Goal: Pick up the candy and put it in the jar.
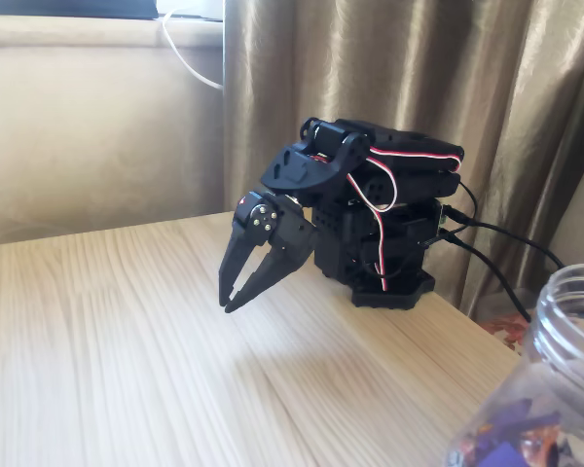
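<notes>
While the arm sits folded: it is a black arm (370,185) crouched low over its base at the far side of the table (127,360), in front of a tan curtain (389,68).
Arm pose: the upper links are doubled back on top of the base, and the wrist tips forward and down toward the left of the fixed view.
Hand: the hand (230,296) points down and left, its tips hanging just above the wood, not touching it.
Hand state: the two fingers meet at the tips with only a thin slit higher up; clenched, with nothing between them.
Wiring: red-and-white leads loop over the folded links; black cables run off to the right.
Jar: the jar (565,341) stands at the lower right edge, clear plastic with a threaded rim, well apart from the hand.
Jar contents: purple-wrapped sweets (506,438) show through its wall.
Candy: the loose candy cannot be made out on the table.
</notes>
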`<state>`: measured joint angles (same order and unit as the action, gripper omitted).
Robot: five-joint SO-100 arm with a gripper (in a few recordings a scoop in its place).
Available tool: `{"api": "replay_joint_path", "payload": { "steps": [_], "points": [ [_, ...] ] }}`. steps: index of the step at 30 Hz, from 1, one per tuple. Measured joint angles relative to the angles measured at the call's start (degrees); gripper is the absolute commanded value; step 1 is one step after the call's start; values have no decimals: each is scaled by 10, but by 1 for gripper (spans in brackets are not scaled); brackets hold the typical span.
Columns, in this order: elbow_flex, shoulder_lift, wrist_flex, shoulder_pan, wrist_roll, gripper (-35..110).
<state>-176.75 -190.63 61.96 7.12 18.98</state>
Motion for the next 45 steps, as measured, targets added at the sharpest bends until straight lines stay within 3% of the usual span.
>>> {"api": "replay_joint_path", "payload": {
  "steps": [4,9,11,16,23,28,39,45],
  "points": [
    [0,-1,25,-65,67,0],
    [-3,-3,89,-229,252,0],
    [-3,-3,97,-233,307,0],
    [-3,-3,99,-98,415,0],
    [-3,-3,99,153,428,0],
    [-3,-9,100,272,468,0],
    [-3,-47,120,396,519,0],
    [-3,-15,45,301,445,0]
  ]
}}
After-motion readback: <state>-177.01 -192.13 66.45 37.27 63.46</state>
